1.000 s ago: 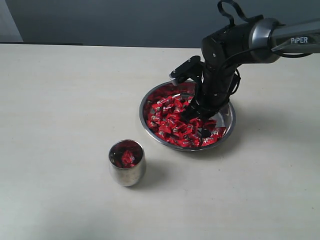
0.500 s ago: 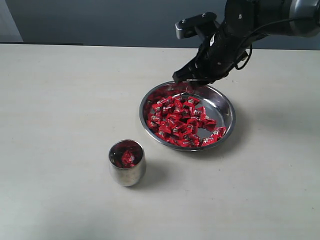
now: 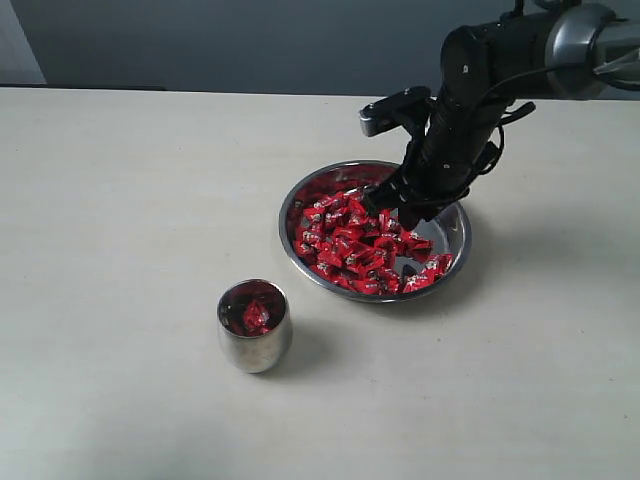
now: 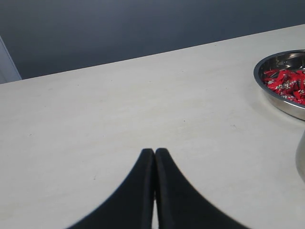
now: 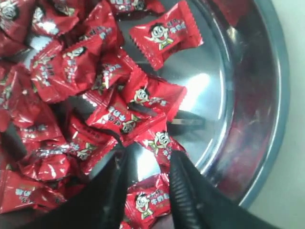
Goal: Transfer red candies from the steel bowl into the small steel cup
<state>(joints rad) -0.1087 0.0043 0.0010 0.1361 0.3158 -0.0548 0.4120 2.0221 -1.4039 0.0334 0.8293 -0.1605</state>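
Pale cream surface [image 3: 120, 250], matt and bare-looking, with a dark grey-blue wall [image 3: 200, 40] behind it. The steel bowl [image 3: 455, 215] sits right of centre. The red candies [image 3: 345, 245] are heaped mostly on its left half, leaving bare metal to the right. The small steel cup [image 3: 255, 345] stands upright, nearer the camera and to the left, apart from the bowl, with a few red sweets inside.

The right arm [image 3: 500, 60] enters from the upper right and bends steeply down over the bowl. The right pincer [image 3: 400, 212] points into it, just above the sweets. In the wrist view its tips stand apart, nothing clamped, with candy and bowl floor showing through the gap.

The left pincer [image 4: 155, 151] is held high, nearly level, over open surface, tips pressed together, empty. The bowl rim is at the edge of its view.
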